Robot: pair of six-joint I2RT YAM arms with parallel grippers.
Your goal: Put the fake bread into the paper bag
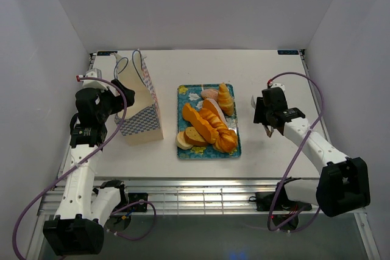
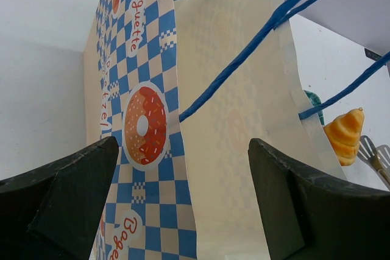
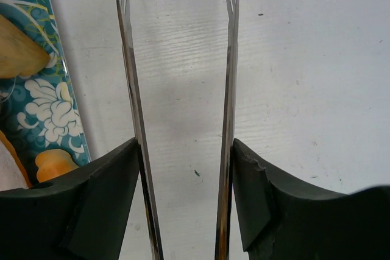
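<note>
right fingers [image 3: 103, 205] part open around empty tongs [image 3: 232, 28] right of fake bread [image 1: 207, 127]; left fingers [image 2: 67, 193] wide at paper bag [image 2: 244, 150]

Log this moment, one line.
left end effector: open at bag | right end effector: part open around tongs | bread: on tray

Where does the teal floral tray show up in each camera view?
Top external: teal floral tray mid-frame, right of the paper bag.
Left wrist: only a teal sliver past the bag's right edge.
Right wrist: along the left edge, beside the tongs.
Shared landmark: the fake bread on it.
</note>
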